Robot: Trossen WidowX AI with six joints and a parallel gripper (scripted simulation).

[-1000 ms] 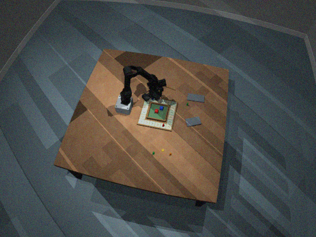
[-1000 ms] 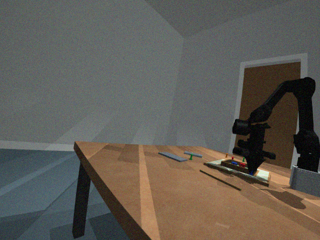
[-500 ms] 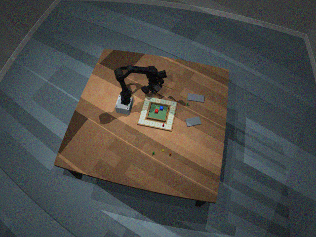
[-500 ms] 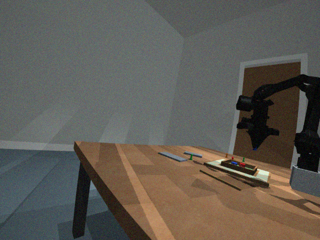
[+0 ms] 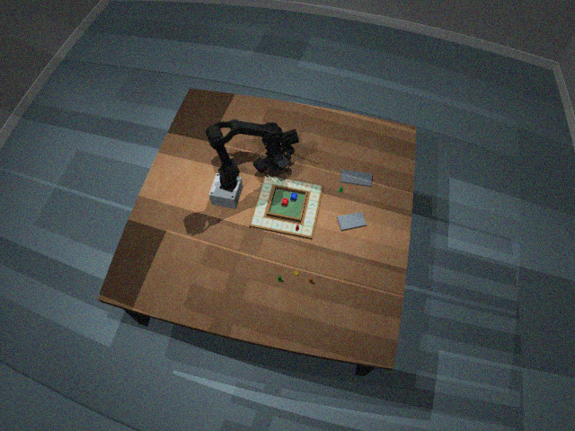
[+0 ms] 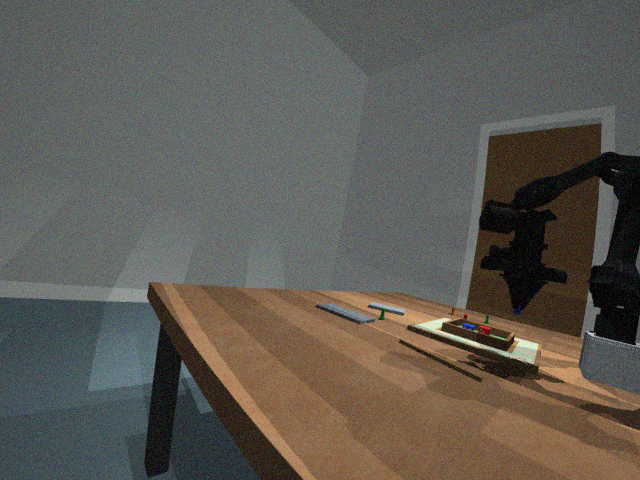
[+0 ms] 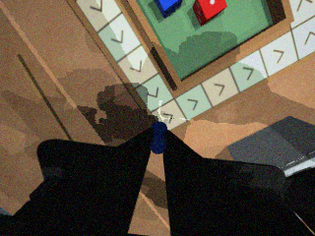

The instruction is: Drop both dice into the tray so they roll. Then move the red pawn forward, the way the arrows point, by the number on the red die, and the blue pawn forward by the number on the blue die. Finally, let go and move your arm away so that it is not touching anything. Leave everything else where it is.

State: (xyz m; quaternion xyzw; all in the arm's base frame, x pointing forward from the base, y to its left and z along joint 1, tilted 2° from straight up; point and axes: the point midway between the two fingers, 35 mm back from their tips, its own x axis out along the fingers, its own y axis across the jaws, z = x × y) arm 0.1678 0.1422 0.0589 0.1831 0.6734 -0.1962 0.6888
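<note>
My gripper is shut on the blue pawn and holds it above the table, near a corner of the board. The red die and the blue die lie apart inside the tray. One white pip shows on the red die; the wrist view cuts off both dice. The red pawn stands on the board's near row in the top view, one square left of the right corner.
Two grey slabs lie right of the board, with a green piece nearby. Another green piece, a yellow disc and an orange piece lie in front. A thin stick lies beside the board.
</note>
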